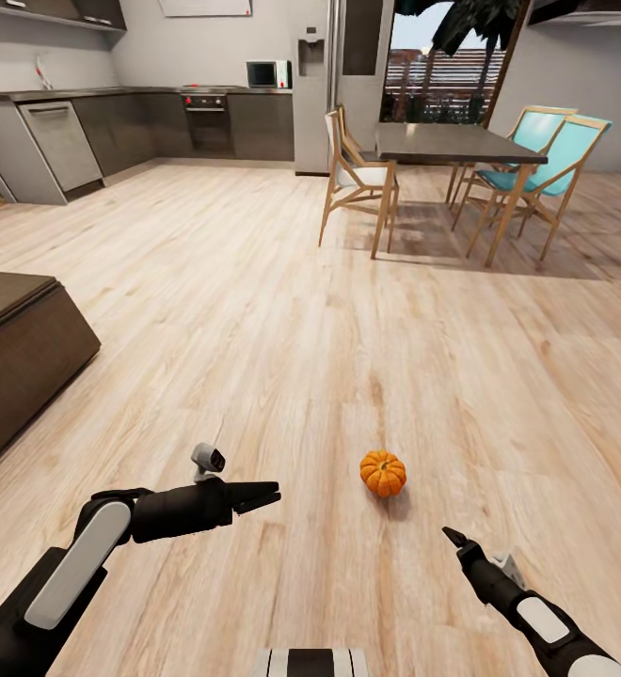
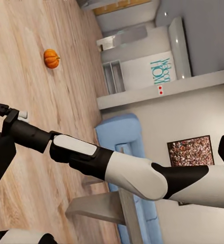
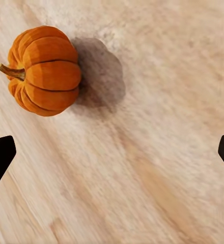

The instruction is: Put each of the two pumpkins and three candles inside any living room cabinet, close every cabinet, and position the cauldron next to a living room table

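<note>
One pumpkin (image 1: 383,472) sits on the bare wood floor (image 1: 282,310), upright, stem up, nothing touching it. Right gripper (image 1: 456,540) hangs low over the boards just short of it; the pumpkin lies ahead of and slightly inboard of the fingertips, near but apart. In the right wrist view the two dark fingertips (image 3: 0,157) sit at opposite edges with open floor between them, so the jaws are spread wide and empty; the pumpkin (image 3: 45,70) is off to one side of the gap, not between the fingers. Left gripper (image 1: 265,493) is held out over the floor, pointing across toward the pumpkin, well apart from it; fingers look spread wide with nothing in them, though the angle is poor. Left wrist view catches the same pumpkin (image 2: 51,58) off to the side of the right forearm (image 2: 132,173). A dark brown low cabinet (image 1: 19,357) stands well off to the left gripper's outer side, fronts not readable from here. Dining table (image 1: 456,146) with chairs far ahead. Progress, as judged: early. This pumpkin is still on the floor and not yet grasped. Likely next: shift the right gripper to straddle the pumpkin, then close.
</note>
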Available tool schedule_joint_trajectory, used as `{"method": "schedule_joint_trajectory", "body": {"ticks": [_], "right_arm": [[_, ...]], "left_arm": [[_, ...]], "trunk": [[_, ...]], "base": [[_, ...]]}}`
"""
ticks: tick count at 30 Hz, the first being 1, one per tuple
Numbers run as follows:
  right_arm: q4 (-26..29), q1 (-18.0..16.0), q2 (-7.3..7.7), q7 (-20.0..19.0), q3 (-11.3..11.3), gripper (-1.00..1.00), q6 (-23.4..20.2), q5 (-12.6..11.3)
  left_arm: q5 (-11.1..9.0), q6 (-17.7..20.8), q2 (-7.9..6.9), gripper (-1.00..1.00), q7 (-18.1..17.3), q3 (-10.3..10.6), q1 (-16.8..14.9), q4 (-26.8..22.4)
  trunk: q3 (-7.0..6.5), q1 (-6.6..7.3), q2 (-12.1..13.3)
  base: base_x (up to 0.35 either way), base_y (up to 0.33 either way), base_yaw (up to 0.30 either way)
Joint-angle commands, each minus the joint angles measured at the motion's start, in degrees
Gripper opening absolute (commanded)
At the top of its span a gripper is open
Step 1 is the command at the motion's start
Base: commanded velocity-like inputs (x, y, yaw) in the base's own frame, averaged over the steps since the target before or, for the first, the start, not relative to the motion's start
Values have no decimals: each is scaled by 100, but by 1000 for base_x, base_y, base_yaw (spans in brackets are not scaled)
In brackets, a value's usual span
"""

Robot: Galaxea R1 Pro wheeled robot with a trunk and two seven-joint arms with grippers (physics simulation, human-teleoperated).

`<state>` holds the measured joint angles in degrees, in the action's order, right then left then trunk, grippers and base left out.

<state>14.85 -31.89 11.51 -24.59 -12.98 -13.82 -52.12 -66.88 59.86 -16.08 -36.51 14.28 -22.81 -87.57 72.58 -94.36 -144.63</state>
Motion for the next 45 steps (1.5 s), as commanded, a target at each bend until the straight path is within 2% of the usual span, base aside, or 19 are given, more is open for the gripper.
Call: {"method": "schedule_joint_trajectory", "body": {"ticks": [1,20,30,40,45], "right_arm": [[0,-2,0,-11,-29,100,-51,-41],[-11,-2,0,16,-29,100,-51,-43],[-10,-6,2,59,-33,100,-56,-43],[23,-2,-22,-6,-39,100,-58,-51],[25,-3,-21,18,-53,100,-66,-101]], "left_arm": [[11,14,-2,100,-25,4,-4,2],[9,14,-9,100,-23,-4,-4,6],[9,14,-9,100,-31,-36,-4,4],[11,14,-6,100,-26,-40,-4,4],[12,14,15,100,-23,-27,-4,4]], "trunk": [[4,-1,-1],[4,-1,-1],[4,-1,-1],[226,-27,-15],[226,-27,-15]], "base": [[252,0,0],[321,0,0],[67,0,0],[2,0,0],[0,0,0]]}}
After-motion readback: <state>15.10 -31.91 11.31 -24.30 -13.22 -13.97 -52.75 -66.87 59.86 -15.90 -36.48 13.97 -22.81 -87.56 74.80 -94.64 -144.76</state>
